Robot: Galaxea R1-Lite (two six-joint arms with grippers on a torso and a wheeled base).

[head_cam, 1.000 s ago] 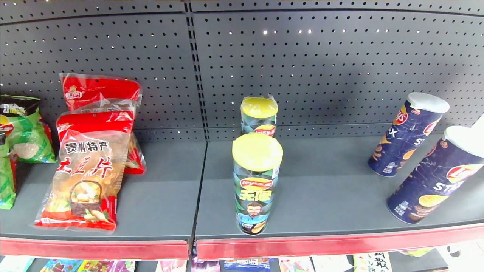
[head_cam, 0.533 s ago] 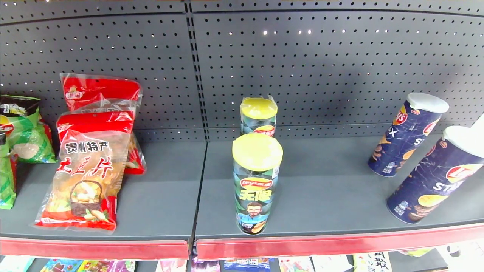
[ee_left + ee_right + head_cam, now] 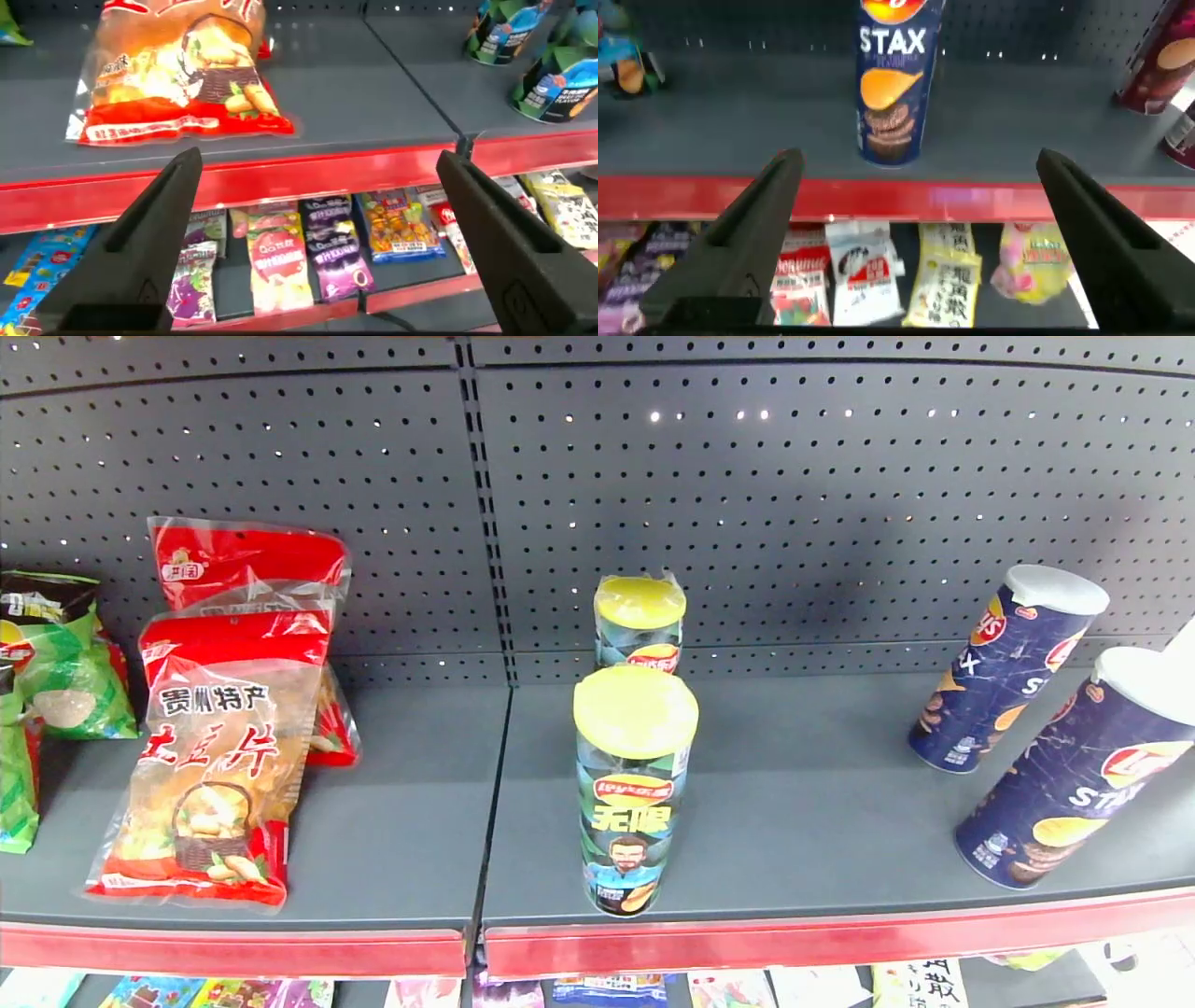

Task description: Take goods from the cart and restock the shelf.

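Left gripper (image 3: 320, 159): jaws wide apart, empty; pointed at the shelf (image 3: 374, 103) front, near the red snack bag (image 3: 177, 75).
Right gripper (image 3: 920, 157): jaws wide apart, empty; facing the blue can (image 3: 895, 84) upright on shelf.

The grey shelf (image 3: 803, 812) has a red front strip (image 3: 822, 938). At its left end lie green bags (image 3: 65, 681), then two red snack bags (image 3: 210, 765), one behind the other. Near the middle stand two yellow-lidded cans (image 3: 633, 803), front and back. To the right stand two dark blue cans (image 3: 1004, 672) with white lids.
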